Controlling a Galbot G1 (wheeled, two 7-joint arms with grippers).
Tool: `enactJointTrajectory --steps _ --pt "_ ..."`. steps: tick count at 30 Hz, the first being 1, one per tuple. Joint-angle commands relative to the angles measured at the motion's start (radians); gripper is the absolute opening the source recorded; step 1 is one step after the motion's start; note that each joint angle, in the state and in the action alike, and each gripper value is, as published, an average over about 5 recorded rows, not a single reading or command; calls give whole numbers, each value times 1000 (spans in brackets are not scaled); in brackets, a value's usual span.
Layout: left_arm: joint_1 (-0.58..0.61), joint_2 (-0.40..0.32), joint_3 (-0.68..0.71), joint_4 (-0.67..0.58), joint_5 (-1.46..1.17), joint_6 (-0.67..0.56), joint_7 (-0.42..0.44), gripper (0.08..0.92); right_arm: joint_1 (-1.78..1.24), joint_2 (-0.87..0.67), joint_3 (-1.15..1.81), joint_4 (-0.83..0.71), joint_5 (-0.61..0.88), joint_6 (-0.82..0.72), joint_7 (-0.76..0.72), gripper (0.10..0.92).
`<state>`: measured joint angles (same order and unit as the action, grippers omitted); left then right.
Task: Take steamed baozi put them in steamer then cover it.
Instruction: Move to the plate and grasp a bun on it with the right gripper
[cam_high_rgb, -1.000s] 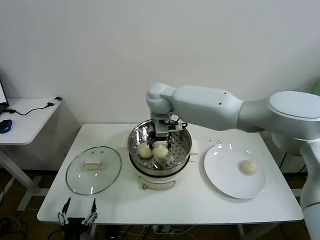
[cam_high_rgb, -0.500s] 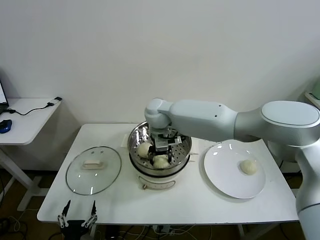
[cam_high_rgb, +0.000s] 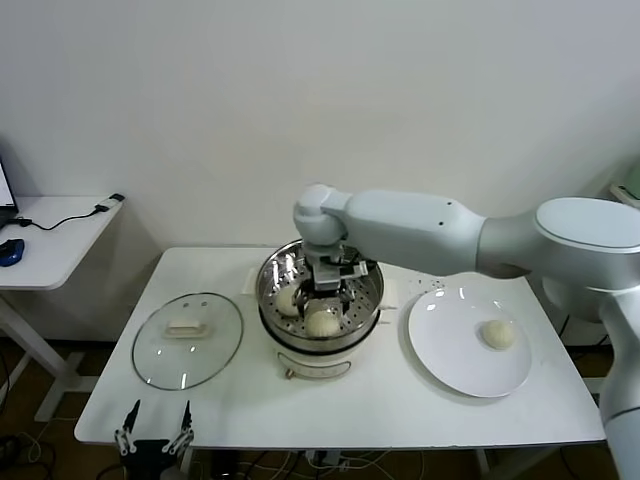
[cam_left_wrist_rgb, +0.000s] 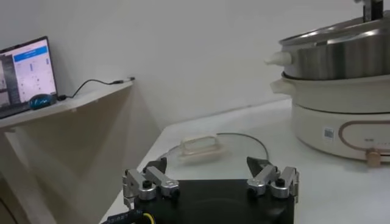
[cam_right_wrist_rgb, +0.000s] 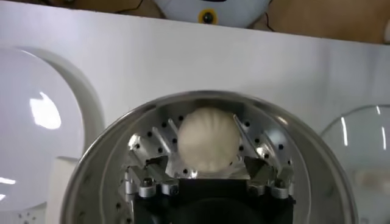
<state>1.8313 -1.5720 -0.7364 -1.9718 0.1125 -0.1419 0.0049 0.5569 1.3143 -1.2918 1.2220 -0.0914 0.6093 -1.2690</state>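
Right claw (cam_right_wrist_rgb: 210, 179) stands wide open over a bun (cam_right_wrist_rgb: 209, 139) inside the steamer (cam_high_rgb: 271, 300) (holding nothing) — best lift straight up, clear of the rim.

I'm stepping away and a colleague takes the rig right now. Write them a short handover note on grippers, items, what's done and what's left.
Right gripper: open, down inside the shiny stainless-steel steamer pot, around a cream-white round bun that sits on the perforated tray.
Left gripper: open, parked low at the white table's near-left edge.
Buns: a second bun is visible in the steamer; others may be hidden behind the gripper. One more bun lies on the flat white plate, right of the steamer.
Clear glass lid with white handle: flat on the table, left of the steamer.
Left: move the plate bun, then cover the steamer.
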Motion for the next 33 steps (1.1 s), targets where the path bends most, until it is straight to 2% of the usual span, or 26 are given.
enactJointTrajectory --steps 1,4,7,13,21,27,33 --pt "1 0 3 -8 4 2 1 823 184 -204 -90 -16 146 -155 111 823" --pt "0 2 4 -9 4 1 1 823 270 -303 -227 -9 310 -354 231 823" --pt "-2 3 6 -10 4 2 2 823 291 -410 -266 7 431 -547 231 823" --pt "-5 4 6 -17 4 7 3 823 219 -598 -236 11 477 -768 162 823" --pt "1 2 6 -22 11 15 -7 823 -173 -764 74 -47 238 -812 111 823" --pt "2 1 5 -26 15 19 -7 823 -456 -784 332 -118 95 -796 113 823" --pt "1 0 8 -27 22 19 -5 823 -589 -744 488 -195 11 -747 130 823"
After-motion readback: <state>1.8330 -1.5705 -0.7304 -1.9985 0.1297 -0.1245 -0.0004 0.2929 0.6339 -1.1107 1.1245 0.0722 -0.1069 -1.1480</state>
